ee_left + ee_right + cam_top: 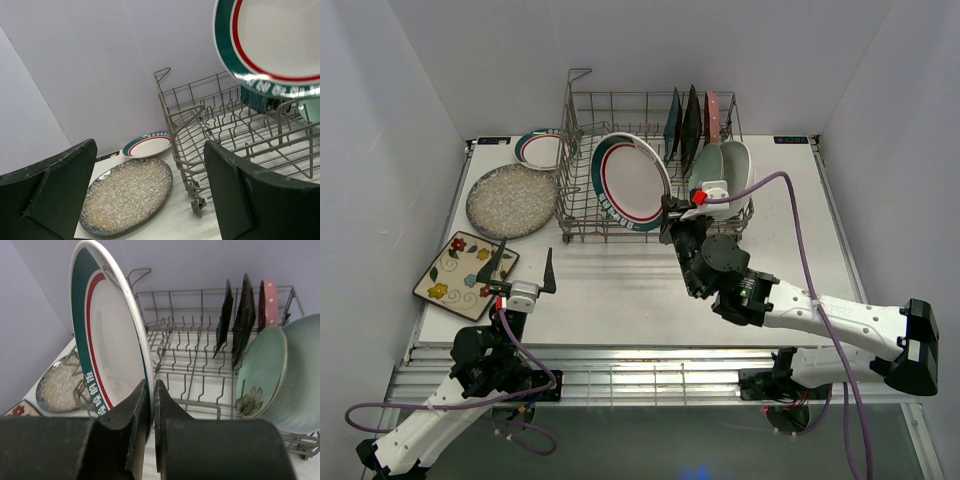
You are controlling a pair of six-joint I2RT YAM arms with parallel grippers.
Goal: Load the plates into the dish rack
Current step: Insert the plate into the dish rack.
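**Top external:** fixed camera high above and behind both arm bases, looking down and forward over the whole table [620,295]; the dish rack [640,97] lies beyond both grippers.

**Left wrist:** close behind the left gripper [149,150], set low, facing forward between its fingers.

**Right wrist:** close behind the right gripper [150,390], facing into the rack ahead.

**Shared by all three views:** the rack, the green-and-red-rimmed plate [635,180] at the right gripper's tips, and the speckled grey plate [510,200] ahead of the left gripper.
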